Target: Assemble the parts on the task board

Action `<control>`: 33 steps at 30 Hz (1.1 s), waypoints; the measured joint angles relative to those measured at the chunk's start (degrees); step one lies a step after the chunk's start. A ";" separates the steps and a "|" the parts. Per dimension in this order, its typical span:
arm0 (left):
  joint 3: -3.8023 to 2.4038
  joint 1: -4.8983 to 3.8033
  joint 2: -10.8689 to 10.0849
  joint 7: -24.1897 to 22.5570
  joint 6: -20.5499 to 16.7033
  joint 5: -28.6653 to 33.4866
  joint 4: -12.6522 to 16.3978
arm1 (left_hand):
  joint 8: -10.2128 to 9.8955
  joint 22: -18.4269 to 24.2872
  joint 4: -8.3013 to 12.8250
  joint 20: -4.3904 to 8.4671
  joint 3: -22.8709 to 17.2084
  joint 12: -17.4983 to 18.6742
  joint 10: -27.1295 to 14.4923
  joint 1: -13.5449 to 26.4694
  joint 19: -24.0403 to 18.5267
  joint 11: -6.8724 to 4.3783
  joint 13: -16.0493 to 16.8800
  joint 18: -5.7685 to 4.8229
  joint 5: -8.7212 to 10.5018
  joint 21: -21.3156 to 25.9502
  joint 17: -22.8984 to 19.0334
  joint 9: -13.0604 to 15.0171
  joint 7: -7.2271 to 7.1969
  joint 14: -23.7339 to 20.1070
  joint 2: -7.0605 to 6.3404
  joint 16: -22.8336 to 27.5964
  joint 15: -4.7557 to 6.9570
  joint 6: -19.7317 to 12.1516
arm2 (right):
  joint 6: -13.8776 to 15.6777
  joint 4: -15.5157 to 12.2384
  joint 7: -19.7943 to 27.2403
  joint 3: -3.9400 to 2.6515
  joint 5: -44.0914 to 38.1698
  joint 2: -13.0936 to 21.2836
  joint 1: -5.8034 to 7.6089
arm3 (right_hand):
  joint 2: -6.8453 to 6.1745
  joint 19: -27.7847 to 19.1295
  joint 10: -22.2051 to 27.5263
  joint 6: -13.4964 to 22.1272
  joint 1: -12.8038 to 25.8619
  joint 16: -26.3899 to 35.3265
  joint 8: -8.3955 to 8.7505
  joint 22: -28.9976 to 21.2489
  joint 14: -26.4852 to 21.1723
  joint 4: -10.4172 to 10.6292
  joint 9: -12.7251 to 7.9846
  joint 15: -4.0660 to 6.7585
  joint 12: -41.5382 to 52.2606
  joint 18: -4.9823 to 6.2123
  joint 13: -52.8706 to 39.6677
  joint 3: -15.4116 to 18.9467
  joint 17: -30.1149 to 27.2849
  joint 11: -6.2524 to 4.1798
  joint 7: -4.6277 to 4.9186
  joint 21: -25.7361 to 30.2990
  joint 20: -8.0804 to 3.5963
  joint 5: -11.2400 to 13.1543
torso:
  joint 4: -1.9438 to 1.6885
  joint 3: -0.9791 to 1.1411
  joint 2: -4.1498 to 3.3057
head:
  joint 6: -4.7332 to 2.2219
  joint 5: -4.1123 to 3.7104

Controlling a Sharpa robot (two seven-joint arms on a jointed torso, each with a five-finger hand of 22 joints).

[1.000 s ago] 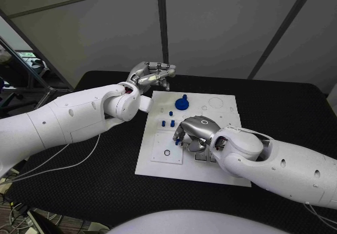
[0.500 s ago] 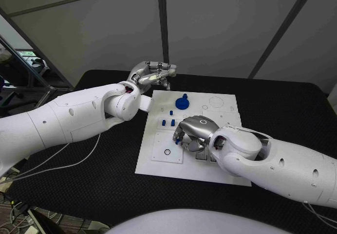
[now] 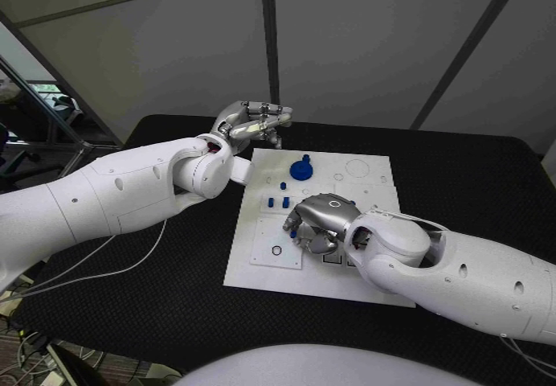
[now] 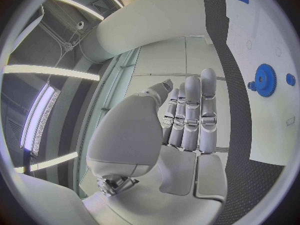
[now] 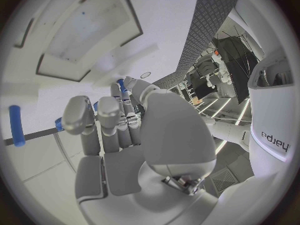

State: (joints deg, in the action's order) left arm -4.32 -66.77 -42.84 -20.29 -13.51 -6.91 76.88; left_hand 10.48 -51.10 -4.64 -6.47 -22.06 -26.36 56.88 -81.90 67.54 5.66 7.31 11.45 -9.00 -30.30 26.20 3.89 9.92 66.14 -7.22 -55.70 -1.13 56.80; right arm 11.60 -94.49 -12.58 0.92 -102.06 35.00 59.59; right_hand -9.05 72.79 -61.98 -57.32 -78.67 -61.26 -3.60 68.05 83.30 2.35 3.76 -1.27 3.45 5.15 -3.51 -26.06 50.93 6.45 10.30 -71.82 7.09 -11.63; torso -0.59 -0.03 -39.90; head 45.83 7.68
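The white task board (image 3: 262,238) lies mid-table. On its far part stand a blue gear (image 3: 301,170) and small blue pegs (image 3: 277,203). My right hand (image 3: 323,217) hangs over the board's middle with fingers curled down, and a small blue part (image 3: 294,233) shows at its fingertips. In the right wrist view the right hand (image 5: 125,130) is opening its thumb and finger around a thin blue part (image 5: 120,86), with another blue peg (image 5: 17,125) lying on the board beside it. My left hand (image 3: 251,121) is raised beyond the board's far left corner. Its straight fingers (image 4: 187,110) hold nothing, and the gear (image 4: 265,80) lies off to their side.
A small dark ring (image 3: 275,252) sits in the board's near left plate. Printed outlines and recesses mark the board's far right part (image 3: 357,170). Black table (image 3: 162,305) surrounds the board on all sides.
My right hand has edged slightly toward the board's near side, fingers still curled over the blue part. The left hand has stayed in place.
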 measured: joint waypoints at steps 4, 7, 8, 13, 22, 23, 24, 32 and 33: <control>0.01 0.00 0.00 0.03 0.07 -0.01 -0.06 | 0.00 0.00 0.00 0.00 0.00 0.00 -0.15 0.00 0.00 0.15 0.00 -0.01 0.00 0.00 -0.01 0.00 -0.11 0.00 0.00 0.00 0.00 -0.11 | 0.80 -0.15 -0.34 0.15 -0.04 0.10 -0.13 | -0.13 -1.68 2.04 1.64 0.13 1.95 0.00 -2.24 -0.47 0.36 -0.02 -0.47 0.63 0.22 -0.07 0.36 -2.61 0.42 0.21 2.09 0.48 0.22 | 0.00 0.00 0.00 | -0.06 -0.10; 0.01 0.00 0.00 0.04 0.11 -0.02 -0.17 | 0.00 0.03 0.00 0.00 0.00 0.00 -0.23 0.00 0.00 0.23 0.00 -0.01 0.00 0.00 -0.05 0.00 -0.20 0.00 0.00 0.00 0.00 -0.20 | 1.48 -0.33 -0.63 0.19 -0.08 0.35 -0.19 | -0.13 -2.05 2.24 1.65 0.13 2.37 0.00 -2.83 -0.70 0.36 -0.02 -0.26 0.68 0.22 -0.18 0.36 -3.32 0.62 0.24 2.50 0.48 0.22 | 0.00 0.01 -0.01 | -0.07 -0.13; 0.01 0.00 0.00 0.05 0.12 -0.02 -0.22 | 0.00 0.04 0.00 0.00 0.00 0.00 -0.23 0.00 0.00 0.23 0.00 -0.01 0.00 0.00 -0.05 0.00 -0.20 0.00 0.00 0.00 0.00 -0.20 | 1.84 -0.52 -0.75 0.19 -0.10 0.53 -0.19 | -0.14 -2.05 2.24 1.68 0.13 2.37 0.00 -2.84 -0.70 0.36 -0.02 -0.26 0.68 0.22 -0.18 0.36 -3.34 0.62 0.27 2.50 0.47 0.22 | 0.00 0.01 -0.01 | -0.08 -0.13; 0.02 0.00 0.00 0.11 0.17 -0.02 -0.35 | 0.00 0.04 0.00 0.00 0.00 0.00 -0.23 0.00 0.00 0.24 0.01 -0.01 0.00 0.00 -0.04 0.00 -0.20 0.00 0.00 0.00 0.00 -0.20 | 3.49 -1.71 -1.04 0.19 -0.18 1.56 -0.19 | -0.14 -2.02 2.23 1.44 0.13 1.37 -0.34 -2.31 -0.70 0.76 0.26 -0.26 1.92 0.22 -0.33 0.76 -2.21 0.62 0.04 2.50 0.48 0.22 | 0.00 0.03 -0.03 | -0.13 -0.16; 0.04 0.01 -0.03 0.14 0.18 -0.05 -0.53 | 0.00 0.04 0.00 0.00 0.00 0.00 -0.23 0.00 0.00 0.23 0.01 -0.01 0.00 0.00 -0.04 0.00 -0.20 0.00 0.00 0.00 0.00 -0.20 | 6.11 -6.46 -1.47 -0.10 -0.31 6.70 -0.11 | -0.17 -1.49 2.00 0.64 0.15 1.04 -0.37 -1.95 -0.48 1.14 0.33 -0.04 2.98 0.21 -0.39 1.32 -2.03 0.39 -0.25 2.20 0.36 0.21 | 0.05 0.04 -0.03 | -0.32 -0.37; 0.05 0.01 -0.05 0.14 0.18 -0.05 -0.56 | 0.00 0.04 0.00 0.00 0.00 0.00 -0.23 0.00 0.00 0.23 0.01 -0.01 0.00 0.00 -0.04 0.00 -0.20 0.00 0.00 0.00 0.00 -0.20 | 6.14 -6.72 -1.51 -0.29 -0.29 7.12 -0.08 | -0.40 -1.31 2.13 0.49 0.39 1.00 -0.37 -1.87 -0.45 1.23 0.33 -0.01 3.06 0.21 -0.39 1.55 -1.94 0.25 -0.40 2.20 0.18 0.21 | 0.06 0.03 -0.02 | -0.38 -0.47; 0.05 0.01 -0.06 0.14 0.18 -0.05 -0.56 | 0.00 0.04 0.00 0.00 0.00 0.00 -0.23 0.00 0.00 0.23 0.01 -0.01 0.00 0.00 -0.04 0.00 -0.20 0.00 0.00 0.00 0.00 -0.20 | 6.17 -7.02 -1.58 -0.69 -0.21 7.77 0.06 | -0.43 -1.31 2.21 0.43 0.42 0.86 -0.37 -1.84 -0.35 1.30 0.33 0.09 3.20 0.21 -0.39 1.62 -1.90 0.17 -0.46 2.20 0.18 0.21 | 0.07 0.02 -0.01 | -0.46 -0.54; 0.16 0.01 -0.49 0.06 0.10 -0.07 -0.46 | 0.00 0.11 0.00 0.00 0.00 -0.26 -0.23 -0.31 0.00 0.23 0.01 -0.01 0.00 0.00 -0.12 0.00 -0.20 0.00 0.31 0.00 0.00 -0.20 | 4.66 -5.94 -2.38 -3.61 1.49 12.42 2.90 | -1.52 -1.31 4.18 2.55 0.56 1.25 -0.09 -2.67 -0.27 1.90 0.08 0.16 4.02 0.20 -0.28 5.25 -3.36 -0.10 -0.62 2.69 0.18 0.21 | 0.10 -0.01 0.03 | -1.74 -2.00; 0.16 0.02 -0.56 0.04 0.08 -0.07 -0.43 | 0.00 0.11 0.00 0.00 0.00 -0.26 -0.23 -0.30 0.00 0.23 0.01 0.00 0.00 0.00 -0.12 0.00 -0.20 0.00 0.30 0.00 0.00 -0.20 | 4.32 -5.63 -2.42 -3.71 1.64 12.76 3.06 | -1.51 -1.31 4.52 2.65 0.56 1.26 -0.05 -2.86 -0.27 1.99 0.08 0.16 4.02 0.20 -0.28 5.67 -3.59 -0.05 -0.61 2.93 0.18 0.21 | 0.10 -0.02 0.03 | -1.86 -2.17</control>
State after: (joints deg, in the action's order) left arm -4.15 -66.76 -43.40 -20.25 -13.43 -6.97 76.45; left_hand 10.48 -51.00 -4.64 -6.47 -22.06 -26.62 56.65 -82.20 67.54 5.90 7.33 11.45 -9.00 -30.30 26.08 3.89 9.72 66.14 -6.92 -55.70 -1.13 56.61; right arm 15.92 -100.12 -14.99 -2.79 -100.42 47.76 62.65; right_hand -10.55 71.48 -57.46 -54.67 -78.11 -60.01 -3.66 65.19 83.02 4.34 3.84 -1.10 7.47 5.35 -3.79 -20.39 47.34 6.40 9.69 -68.88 7.26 -11.42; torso -0.49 -0.04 -39.86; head 43.98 5.51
